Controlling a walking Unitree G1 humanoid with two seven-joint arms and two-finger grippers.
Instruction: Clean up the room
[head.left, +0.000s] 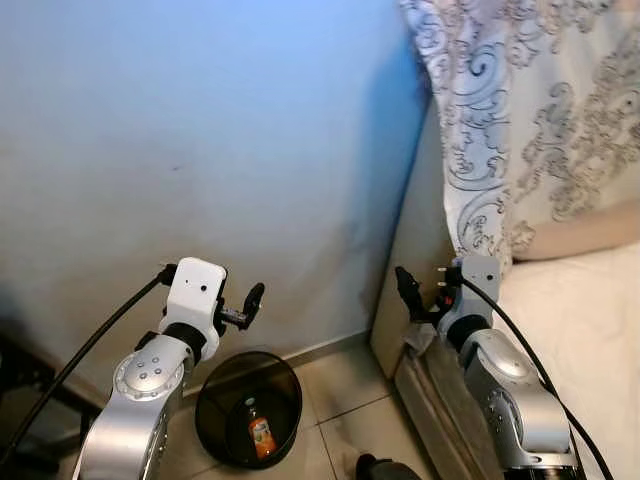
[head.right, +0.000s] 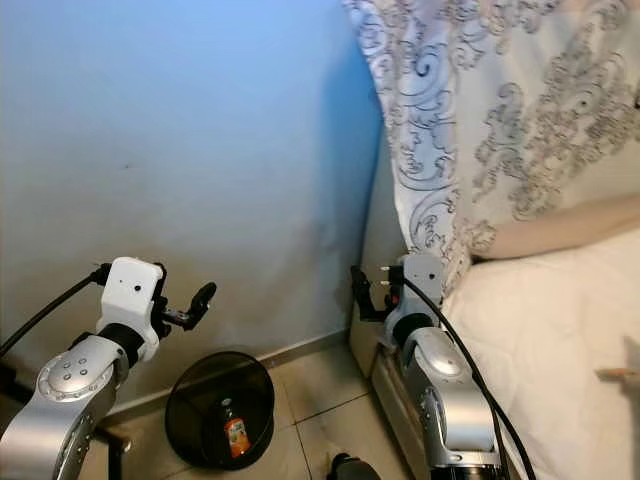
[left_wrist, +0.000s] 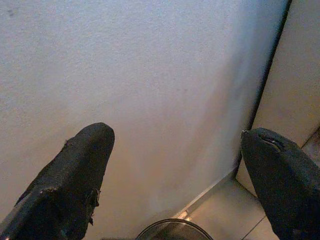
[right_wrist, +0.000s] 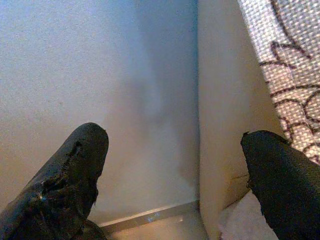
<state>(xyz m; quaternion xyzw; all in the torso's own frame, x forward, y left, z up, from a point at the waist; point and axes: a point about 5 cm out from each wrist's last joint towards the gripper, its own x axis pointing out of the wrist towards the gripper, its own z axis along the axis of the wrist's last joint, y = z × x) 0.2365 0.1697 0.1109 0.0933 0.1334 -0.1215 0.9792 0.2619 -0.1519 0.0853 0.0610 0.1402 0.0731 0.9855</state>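
A black round bin (head.left: 222, 392) stands on the tiled floor against the pale blue wall, and an orange bottle (head.left: 261, 432) lies inside it. My left gripper (head.left: 250, 300) is raised above the bin and points at the wall. In the left wrist view its fingers (left_wrist: 75, 185) are spread wide with nothing between them, and the bin's rim (left_wrist: 172, 229) shows just below. My right gripper (head.left: 405, 288) is held up beside the beige bed panel, open and empty, its fingers (right_wrist: 70, 180) aimed at the corner.
A beige headboard panel (head.left: 415, 230) and a bed with a white sheet (head.left: 580, 320) stand on the right. Patterned fabric (head.left: 520, 110) hangs above them. A dark object (head.left: 385, 468) lies on the floor tiles at the bottom. Dark furniture (head.left: 20, 385) stands at far left.
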